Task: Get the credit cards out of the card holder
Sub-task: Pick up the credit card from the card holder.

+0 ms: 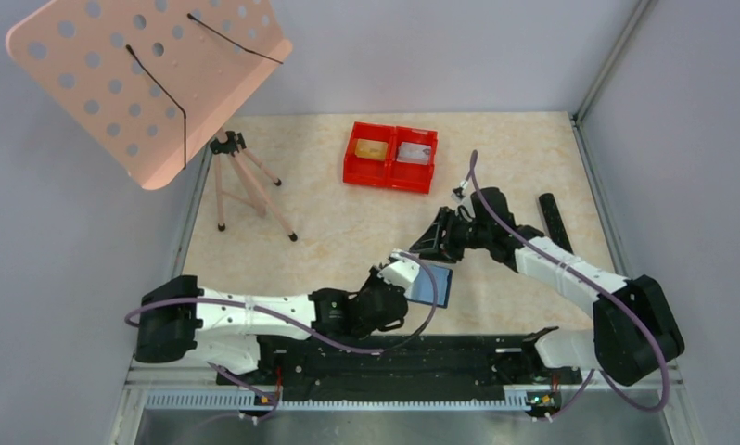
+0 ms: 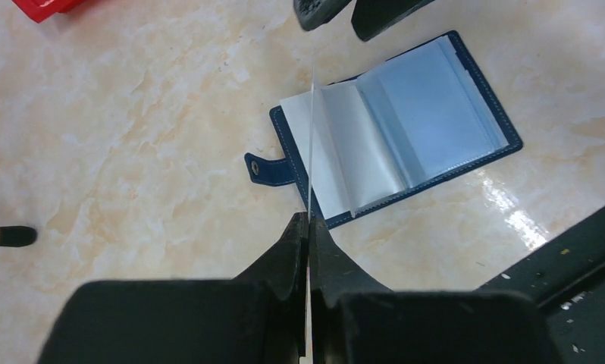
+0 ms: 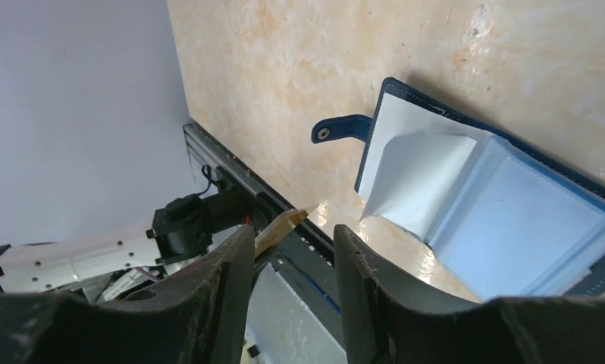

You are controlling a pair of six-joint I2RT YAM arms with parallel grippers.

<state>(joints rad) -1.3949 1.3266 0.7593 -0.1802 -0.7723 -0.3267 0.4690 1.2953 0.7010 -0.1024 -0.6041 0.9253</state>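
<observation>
currently the left gripper [image 2: 308,221] jaws are clamped on a thin credit card [image 2: 311,136], seen edge-on and running toward 12 o'clock, its face not readable. the card holder [image 2: 436,114] lies open flat on the table [image 2: 133,152] at about 1 o'clock of those jaws, clear of them, snap tab [image 2: 265,168] pointing to 9 o'clock. right gripper [image 3: 292,235] jaws stand apart, the holder at 2 o'clock in its view.

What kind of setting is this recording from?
Probably a lab robot cell: plain grey walls box in a marble-look table, and a black rail at its edge carries the left arm and right arm.
</observation>
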